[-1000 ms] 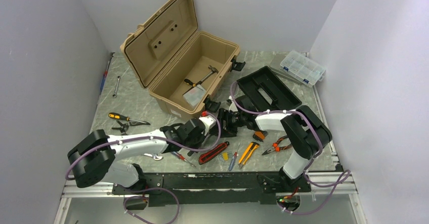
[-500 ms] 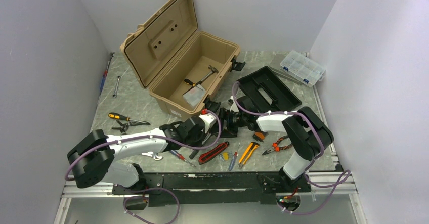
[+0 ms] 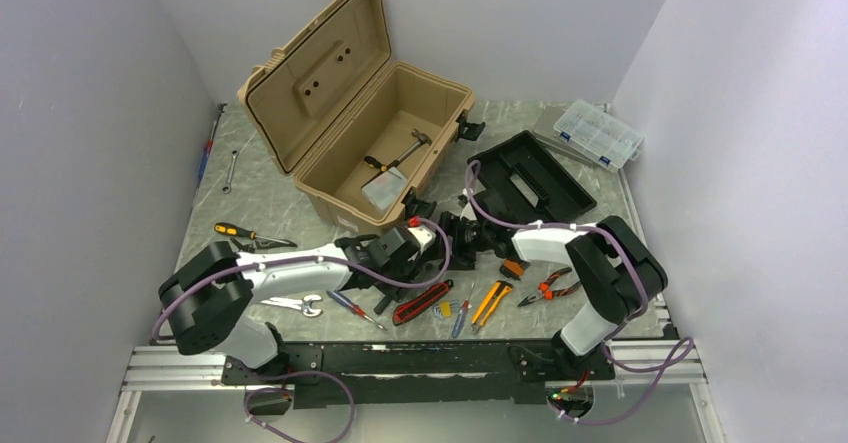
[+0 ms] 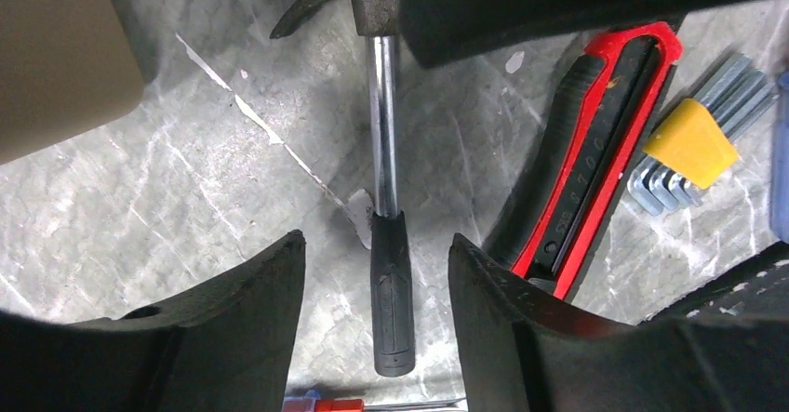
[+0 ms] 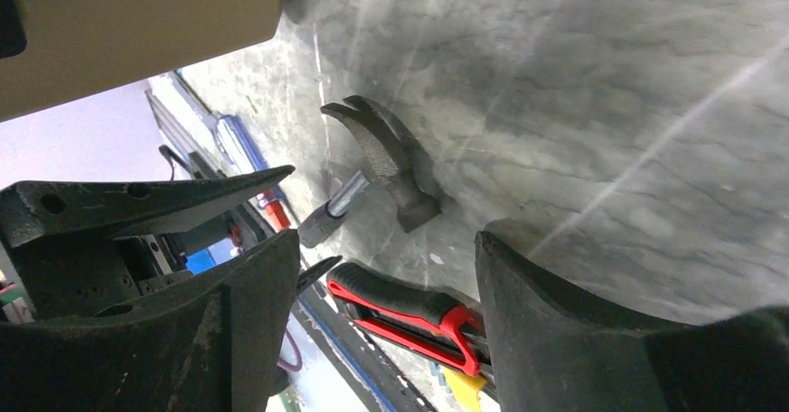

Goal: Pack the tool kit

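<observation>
The tan tool kit box [image 3: 345, 128] stands open at the back left, with a small hammer and a scraper [image 3: 385, 188] inside. Its black insert tray [image 3: 530, 178] lies on the table to the right. A steel hammer [image 4: 391, 272] lies flat on the marble table in front of the box. My left gripper [image 4: 377, 263] is open, a finger on each side of the black handle and neither touching it. My right gripper [image 5: 386, 254] is open too and hovers by the hammer head [image 5: 386, 156], facing the left gripper. In the top view both grippers meet near the box's front corner [image 3: 435, 238].
A red and black utility knife [image 4: 586, 170] and yellow-capped hex keys [image 4: 688, 142] lie just right of the hammer. A yellow knife [image 3: 490, 303], pliers [image 3: 545, 291], a wrench [image 3: 300, 306] and screwdrivers [image 3: 250, 233] are scattered along the front. A clear organiser case [image 3: 598, 133] sits back right.
The left arm is still near the box's front corner, and its jaws now stand apart around the hammer handle. The right arm has hardly moved.
</observation>
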Robot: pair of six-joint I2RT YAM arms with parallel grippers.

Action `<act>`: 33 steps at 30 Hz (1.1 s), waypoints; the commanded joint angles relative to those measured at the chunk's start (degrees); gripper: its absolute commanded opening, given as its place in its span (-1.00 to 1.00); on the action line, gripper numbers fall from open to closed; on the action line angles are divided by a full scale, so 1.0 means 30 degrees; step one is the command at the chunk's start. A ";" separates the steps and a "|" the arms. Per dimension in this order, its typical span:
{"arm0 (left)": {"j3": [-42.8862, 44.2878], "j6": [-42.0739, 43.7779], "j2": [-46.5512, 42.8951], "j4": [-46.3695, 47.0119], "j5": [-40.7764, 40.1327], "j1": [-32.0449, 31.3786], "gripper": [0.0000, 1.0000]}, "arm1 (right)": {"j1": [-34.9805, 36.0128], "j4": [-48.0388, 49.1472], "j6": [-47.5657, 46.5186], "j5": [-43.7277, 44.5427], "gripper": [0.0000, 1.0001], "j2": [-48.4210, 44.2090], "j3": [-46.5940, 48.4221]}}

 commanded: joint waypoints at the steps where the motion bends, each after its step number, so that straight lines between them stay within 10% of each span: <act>1: 0.1159 -0.0170 0.0819 -0.0198 -0.0049 -0.0130 0.17 | -0.0500 -0.0866 -0.0648 0.1348 0.42 -0.0975 -0.0593; 14: 0.2625 -0.0929 0.4846 0.0987 -0.0963 -0.0116 -0.36 | -0.1589 -0.1150 -0.0712 0.1711 0.39 -0.3034 -0.1619; 18: 0.2587 -0.1250 0.5794 0.0987 -0.1385 -0.0097 -1.00 | -0.1800 -0.0956 -0.0623 0.1653 0.38 -0.3296 -0.1953; 33: -0.2038 -0.1103 -0.0564 0.6689 -0.0898 -0.0192 -1.00 | -0.1098 0.1138 -0.2004 -0.1948 0.51 0.0235 -0.0004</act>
